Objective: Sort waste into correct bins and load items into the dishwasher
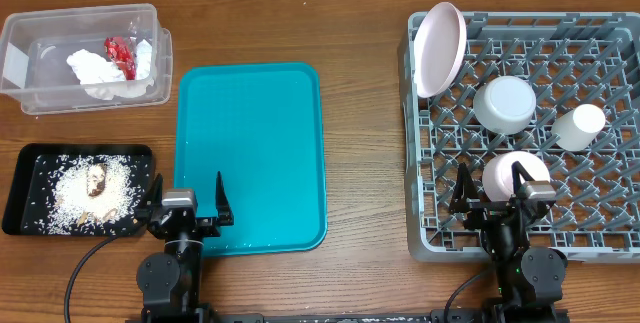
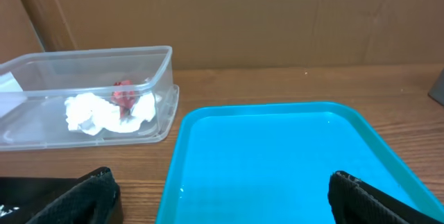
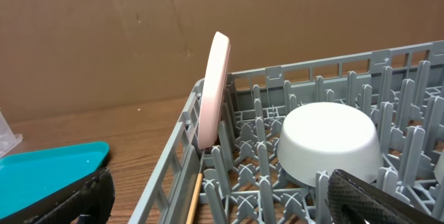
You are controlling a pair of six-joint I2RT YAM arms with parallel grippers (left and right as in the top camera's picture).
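The grey dish rack [image 1: 425, 233] on the right holds an upright pink plate [image 1: 438, 49], two upturned white bowls [image 1: 505, 103] [image 1: 514, 172] and a white cup [image 1: 580, 126]. In the right wrist view the plate [image 3: 211, 89] and a bowl [image 3: 331, 141] show, with a wooden stick [image 3: 193, 197] at the rack's left wall. The teal tray [image 1: 250, 153] is bare. My left gripper [image 1: 190, 203] is open and empty at the tray's front-left edge. My right gripper [image 1: 492, 185] is open and empty over the rack's front.
A clear plastic bin [image 1: 85, 58] at the back left holds white crumpled paper and a red wrapper [image 1: 120, 51]; it also shows in the left wrist view [image 2: 83, 99]. A black tray [image 1: 25, 178] at the front left holds rice and a food scrap [image 1: 97, 180].
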